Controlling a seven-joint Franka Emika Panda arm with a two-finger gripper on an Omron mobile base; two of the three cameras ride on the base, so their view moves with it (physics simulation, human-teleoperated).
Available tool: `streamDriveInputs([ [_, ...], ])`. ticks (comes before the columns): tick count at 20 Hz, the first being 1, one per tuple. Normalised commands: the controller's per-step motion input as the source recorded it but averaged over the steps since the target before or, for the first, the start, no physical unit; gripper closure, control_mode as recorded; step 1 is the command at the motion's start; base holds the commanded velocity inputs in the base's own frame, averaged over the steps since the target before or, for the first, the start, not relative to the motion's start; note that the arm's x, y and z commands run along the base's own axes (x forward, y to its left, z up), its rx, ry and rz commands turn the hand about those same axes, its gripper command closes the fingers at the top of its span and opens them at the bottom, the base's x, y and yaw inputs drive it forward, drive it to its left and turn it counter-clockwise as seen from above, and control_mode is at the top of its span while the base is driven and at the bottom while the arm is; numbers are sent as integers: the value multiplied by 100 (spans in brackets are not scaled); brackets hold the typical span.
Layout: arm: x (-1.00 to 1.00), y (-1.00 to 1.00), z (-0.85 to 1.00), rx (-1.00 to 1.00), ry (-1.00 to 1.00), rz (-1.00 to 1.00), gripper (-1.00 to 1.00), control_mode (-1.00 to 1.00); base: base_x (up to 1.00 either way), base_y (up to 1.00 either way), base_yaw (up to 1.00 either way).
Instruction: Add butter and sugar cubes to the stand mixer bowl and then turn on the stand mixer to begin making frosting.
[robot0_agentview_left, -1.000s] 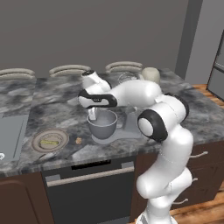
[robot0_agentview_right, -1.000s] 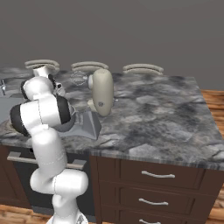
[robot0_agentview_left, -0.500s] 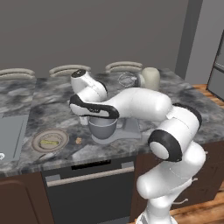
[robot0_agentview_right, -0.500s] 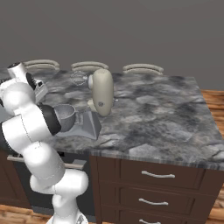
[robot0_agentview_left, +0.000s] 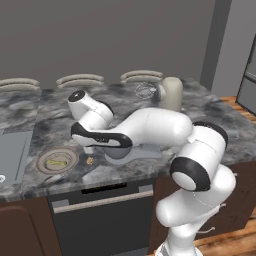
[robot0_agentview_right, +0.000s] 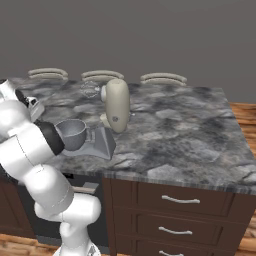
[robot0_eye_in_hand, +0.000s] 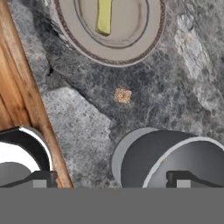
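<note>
In the hand view the butter (robot0_eye_in_hand: 104, 16), a yellow stick, lies on a round tan plate (robot0_eye_in_hand: 144, 39) at the top. A sugar cube (robot0_eye_in_hand: 122, 95) sits on the grey stone counter between the plate and the stand mixer bowl (robot0_eye_in_hand: 175, 155). My gripper (robot0_eye_in_hand: 113, 180) hangs open above the counter at the bowl's rim, with nothing between its fingertips (robot0_eye_in_hand: 41, 178). From the left base, the bowl (robot0_agentview_left: 119, 153) lies partly under my stretched arm. The stand mixer (robot0_agentview_right: 116, 104) stands with its bowl (robot0_agentview_right: 74, 132) on its base plate.
A sink (robot0_agentview_left: 10, 155) is set into the counter left of the plate (robot0_agentview_left: 44, 167). The counter's front edge (robot0_eye_in_hand: 26, 87) runs close beside my hand, with an oven (robot0_agentview_left: 100, 200) below it. A wire whisk (robot0_agentview_right: 90, 90) hangs from the mixer head. Chair backs (robot0_agentview_left: 80, 80) line the far side.
My arm has swung left and down from above the bowl to the counter between the bowl and the plate. The jaws have stayed open.
</note>
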Motion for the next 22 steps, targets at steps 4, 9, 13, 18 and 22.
streamDriveInputs([
  [4, 0, 14, -33, -10, 0, 0, -100, -100, 0, 0, 0],
  [9, 1, 14, -45, -10, 6, 0, -100, -100, 0, 0, 0],
  [13, 20, 5, -41, -7, 8, 0, -100, -100, 0, 0, 0],
  [18, 31, 7, -31, -5, 10, 0, -100, -100, 0, 0, 0],
  [22, 29, 16, -31, -7, 11, 0, -100, -100, 0, 0, 0],
])
